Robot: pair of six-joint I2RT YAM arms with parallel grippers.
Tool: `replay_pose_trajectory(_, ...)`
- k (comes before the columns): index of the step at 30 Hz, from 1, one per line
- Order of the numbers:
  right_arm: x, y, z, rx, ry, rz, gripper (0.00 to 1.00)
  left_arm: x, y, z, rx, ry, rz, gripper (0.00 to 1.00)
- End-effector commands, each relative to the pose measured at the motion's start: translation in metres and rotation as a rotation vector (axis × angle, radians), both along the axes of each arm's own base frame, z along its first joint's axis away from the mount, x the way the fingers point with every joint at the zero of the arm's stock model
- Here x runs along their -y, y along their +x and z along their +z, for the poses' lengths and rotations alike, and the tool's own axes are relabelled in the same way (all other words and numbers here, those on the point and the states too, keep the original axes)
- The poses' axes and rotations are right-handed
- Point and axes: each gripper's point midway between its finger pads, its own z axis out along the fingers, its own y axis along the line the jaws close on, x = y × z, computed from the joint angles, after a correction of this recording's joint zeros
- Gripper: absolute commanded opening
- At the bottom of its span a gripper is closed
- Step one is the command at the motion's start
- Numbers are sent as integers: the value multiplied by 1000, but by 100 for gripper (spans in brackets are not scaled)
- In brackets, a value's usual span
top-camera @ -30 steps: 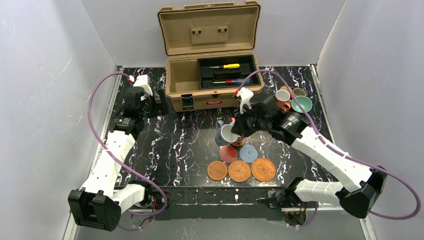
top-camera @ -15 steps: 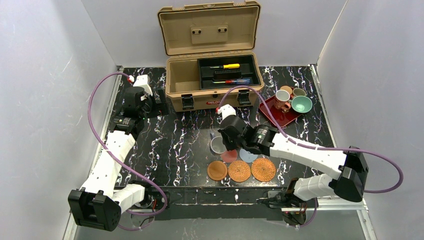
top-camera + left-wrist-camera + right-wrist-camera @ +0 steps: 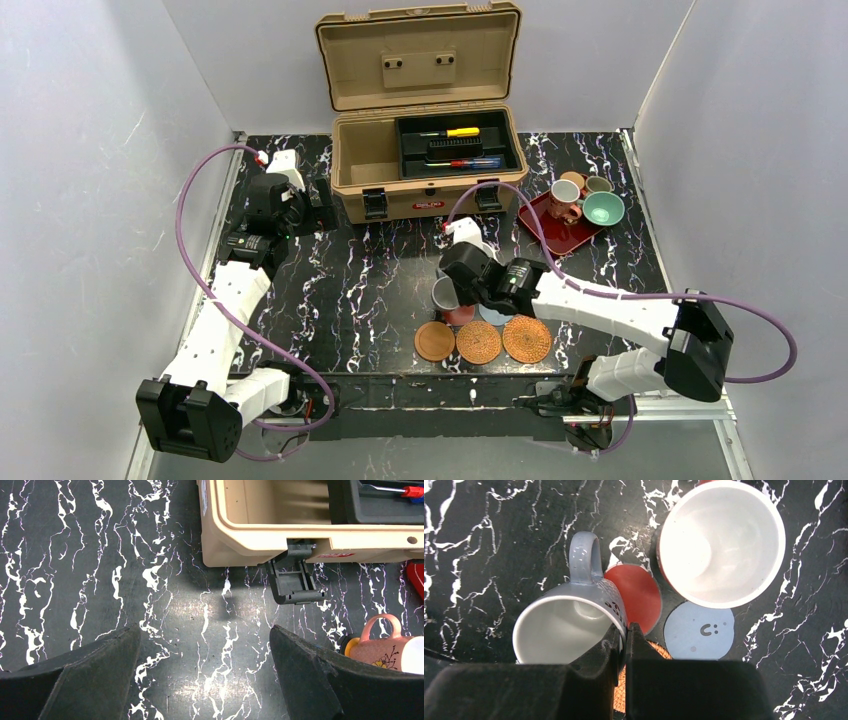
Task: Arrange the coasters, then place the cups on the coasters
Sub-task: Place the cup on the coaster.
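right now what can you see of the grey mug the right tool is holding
The grey mug looks like glazed ceramic, blue-grey outside with small dark marks by the rim, paler and empty inside. Its loop handle points away from the right tool, which pinches the rim wall, one finger inside, one outside. It overlaps the left edge of the red coaster; contact there is unclear.

Bright, even light falls from overhead; the white walls (image 3: 90, 150) glow, and shadows in the top view stay short and soft. In the left wrist view the glossy counter (image 3: 100, 555) shows a pale sheen at centre and a dim shadow below the box (image 3: 250, 540) at 12 o'clock. The left hand (image 3: 202, 630) has black, slightly soft fingers (image 3: 80, 680) at 6. In the right wrist view the white cup (image 3: 721, 542) at 1 o'clock is nearly washed out. The grey cup (image 3: 559, 635) is shaded inside, and the right hand (image 3: 625, 632) is a featureless dark mass.
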Motion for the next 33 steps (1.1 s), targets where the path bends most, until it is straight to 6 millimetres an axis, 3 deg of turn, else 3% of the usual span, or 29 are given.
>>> replay_pose_trajectory(1,2,7,4,40,50,-81,1,-1,-1,-4,-8,19,-3,99)
replay_pose_trajectory(33,18,4,-25,-7,-13,-190,1,0,0,-7,-18,20,-4,99)
